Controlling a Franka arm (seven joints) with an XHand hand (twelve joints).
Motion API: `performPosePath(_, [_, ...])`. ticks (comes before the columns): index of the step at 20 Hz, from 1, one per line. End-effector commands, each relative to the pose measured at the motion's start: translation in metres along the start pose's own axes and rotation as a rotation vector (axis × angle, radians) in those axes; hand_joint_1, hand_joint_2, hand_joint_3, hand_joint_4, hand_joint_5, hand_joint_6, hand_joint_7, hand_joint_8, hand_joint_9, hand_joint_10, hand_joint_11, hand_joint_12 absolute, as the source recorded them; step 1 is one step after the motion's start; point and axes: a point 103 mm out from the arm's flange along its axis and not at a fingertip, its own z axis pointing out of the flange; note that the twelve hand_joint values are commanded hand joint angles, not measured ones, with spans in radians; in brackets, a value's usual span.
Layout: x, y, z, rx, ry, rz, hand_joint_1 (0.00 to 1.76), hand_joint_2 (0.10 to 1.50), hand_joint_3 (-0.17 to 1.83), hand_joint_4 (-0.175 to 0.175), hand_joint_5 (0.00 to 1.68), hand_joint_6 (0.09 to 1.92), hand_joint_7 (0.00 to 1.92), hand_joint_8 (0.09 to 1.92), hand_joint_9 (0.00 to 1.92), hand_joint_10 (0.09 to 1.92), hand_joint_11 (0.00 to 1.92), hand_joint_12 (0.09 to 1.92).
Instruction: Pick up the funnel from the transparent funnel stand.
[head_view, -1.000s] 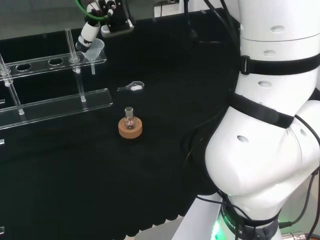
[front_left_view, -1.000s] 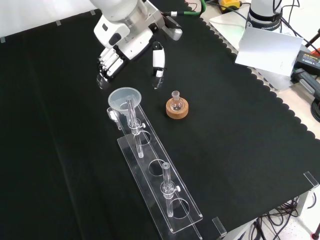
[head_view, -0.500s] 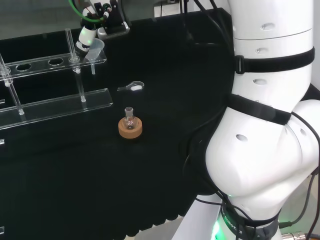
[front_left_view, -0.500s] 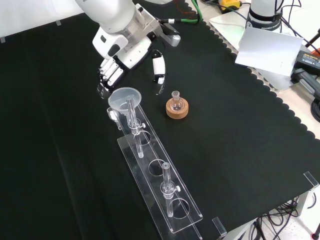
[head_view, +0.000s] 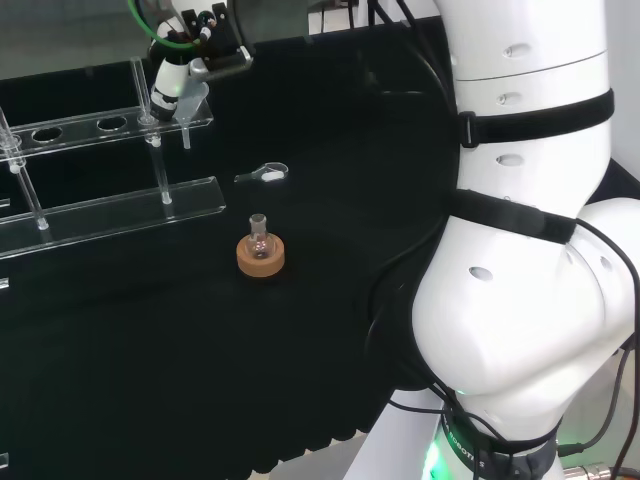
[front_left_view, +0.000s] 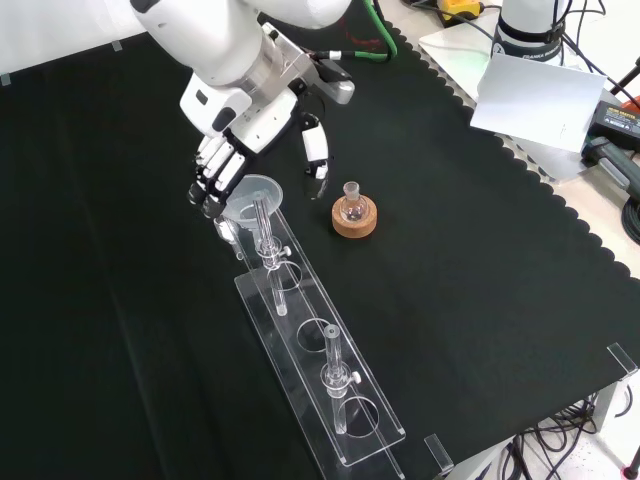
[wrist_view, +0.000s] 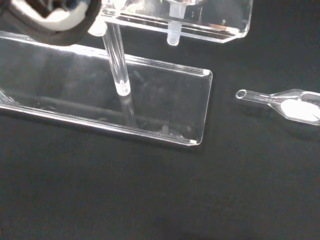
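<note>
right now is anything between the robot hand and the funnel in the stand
Nothing visible is in the way. In the front view the robot hand is right at the funnel, fingers at its rim on one side and thumb open on the other. The stand's upright post rises on the funnel's far side from the robot hand.

Clear funnel stand (wrist_view: 165, 107) on black cloth (wrist_view: 150, 200); small glass scoop (wrist_view: 285, 102) beside it
</note>
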Motion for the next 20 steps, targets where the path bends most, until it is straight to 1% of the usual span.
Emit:
performPosePath(1, [-0.002,0.004,0.002,-0.008,-0.009,0.000,0.82,0.56,0.46,0.084,0.12,0.09,0.02,0.10,0.04,1.00,0.29,1.47])
performPosePath(6, [-0.008,0.007,0.006,-0.026,0.005,0.015,0.84,0.54,0.52,0.070,0.23,0.09,0.00,0.39,0.13,0.96,0.37,1.42])
performPosePath(9, [-0.012,0.011,0.007,-0.019,0.004,0.018,0.83,0.54,0.53,0.065,0.26,0.09,0.00,0.49,0.16,0.95,0.39,1.41])
performPosePath(14, [-0.012,0.013,0.008,-0.019,0.008,0.017,0.83,0.55,0.53,0.060,0.27,0.09,0.00,0.52,0.17,0.94,0.40,1.40])
performPosePath(20, [-0.012,0.020,0.010,-0.010,0.022,-0.004,0.82,0.56,0.54,0.058,0.28,0.09,0.00,0.55,0.18,0.94,0.40,1.40])
